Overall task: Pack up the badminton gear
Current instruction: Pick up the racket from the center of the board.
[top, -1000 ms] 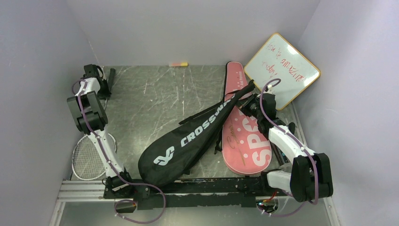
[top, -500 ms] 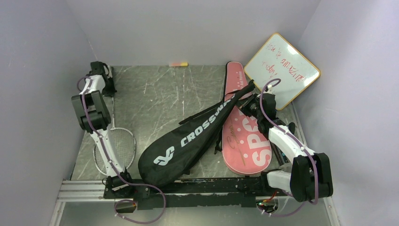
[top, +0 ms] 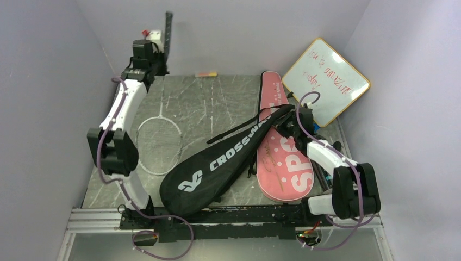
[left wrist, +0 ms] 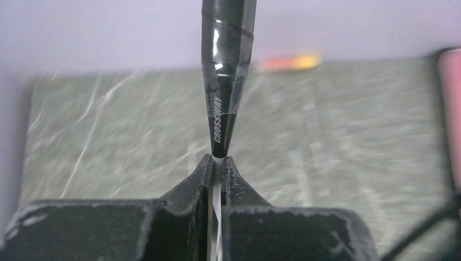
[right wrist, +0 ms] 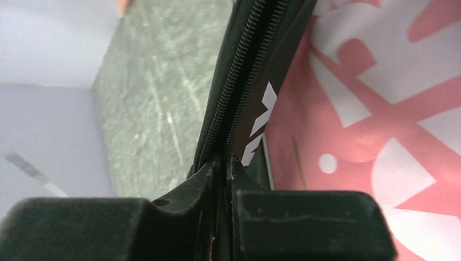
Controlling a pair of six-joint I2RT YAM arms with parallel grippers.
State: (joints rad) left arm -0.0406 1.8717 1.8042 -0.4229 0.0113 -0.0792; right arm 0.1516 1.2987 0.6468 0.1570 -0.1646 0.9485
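A racket (top: 159, 142) hangs from the left gripper over the bench (top: 217, 103); the CROSSWAY cover (top: 217, 163) overlaps the SPORT cover (top: 284, 175); a whiteboard (top: 326, 81) stands behind, right.

Scratched grey table (top: 217, 103) carries a black CROSSWAY cover (top: 217, 163), a pink SPORT cover (top: 285, 174), a marker (top: 206, 74) and a whiteboard (top: 326, 81)

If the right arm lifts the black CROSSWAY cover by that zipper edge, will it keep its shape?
Likely not: the black cover looks like soft, creased fabric, so it should sag. The right gripper pinches only a thin zipper edge, which might slip.
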